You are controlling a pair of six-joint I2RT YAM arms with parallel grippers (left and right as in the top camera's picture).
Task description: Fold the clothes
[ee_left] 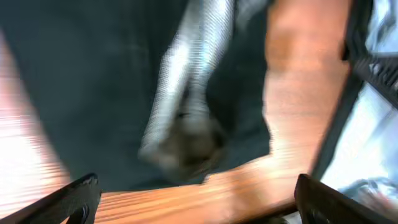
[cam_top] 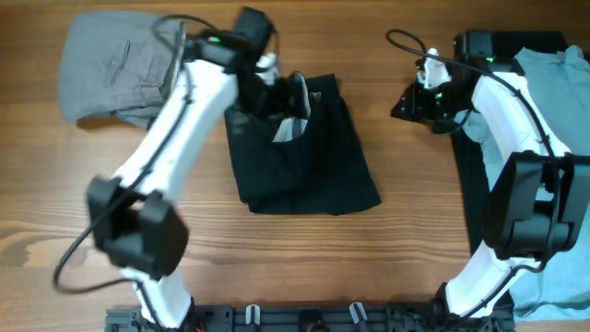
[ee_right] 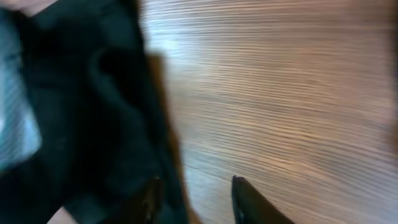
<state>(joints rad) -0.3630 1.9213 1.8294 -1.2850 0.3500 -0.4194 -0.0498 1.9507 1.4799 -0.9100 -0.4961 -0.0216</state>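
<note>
A black garment point(cam_top: 304, 161) lies folded in the middle of the table. My left gripper point(cam_top: 293, 97) hovers over its top edge, jaws wide open and empty point(ee_left: 199, 202). The blurred left wrist view shows the black garment point(ee_left: 93, 81) with a pale grey inner strip point(ee_left: 186, 81). My right gripper point(cam_top: 407, 101) is out over the wood to the right of it. Its fingers point(ee_right: 199, 199) are apart, with nothing between them.
A grey garment point(cam_top: 111, 65) is heaped at the back left. Light blue clothing point(cam_top: 553, 78) lies at the right edge on a dark cloth point(cam_top: 472, 184) under the right arm. The arm bases stand at the front edge.
</note>
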